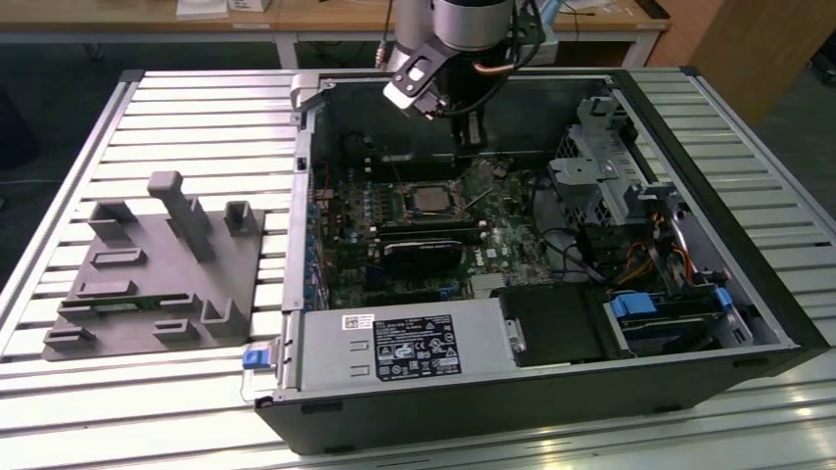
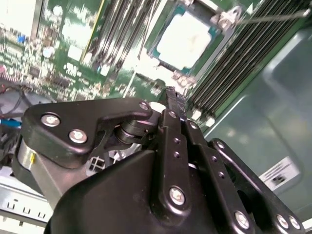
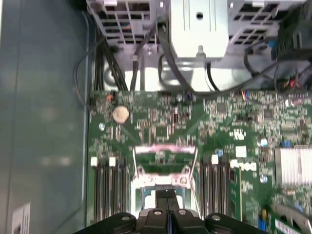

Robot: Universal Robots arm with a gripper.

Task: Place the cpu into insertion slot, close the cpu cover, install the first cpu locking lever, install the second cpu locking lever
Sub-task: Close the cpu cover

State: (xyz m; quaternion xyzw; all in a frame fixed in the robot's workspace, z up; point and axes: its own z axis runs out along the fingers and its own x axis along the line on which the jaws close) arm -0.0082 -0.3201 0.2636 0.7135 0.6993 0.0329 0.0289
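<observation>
The cpu point(image 2: 187, 38) lies pale face up in the insertion slot point(image 1: 430, 199) on the green board inside the open computer case. In the first wrist view the cpu cover point(image 3: 164, 148) looks tilted up at one edge of the slot, with board showing through its cut-out. A thin wire locking lever point(image 2: 273, 17) sticks up beside the slot. My gripper point(image 1: 468, 147) hangs just above and behind the slot in the exterior view. Its black fingers are pressed together point(image 3: 167, 196) and hold nothing that I can see. The fingertips also show in the second wrist view point(image 2: 170, 92).
The grey case wall point(image 1: 307, 196) rings the board. A black card point(image 1: 425, 247) lies in front of the slot, memory slots point(image 3: 109, 190) flank it, and a metal drive cage point(image 1: 601, 166) with cables stands at the exterior view's right. A grey fixture block point(image 1: 157, 264) sits on the table outside.
</observation>
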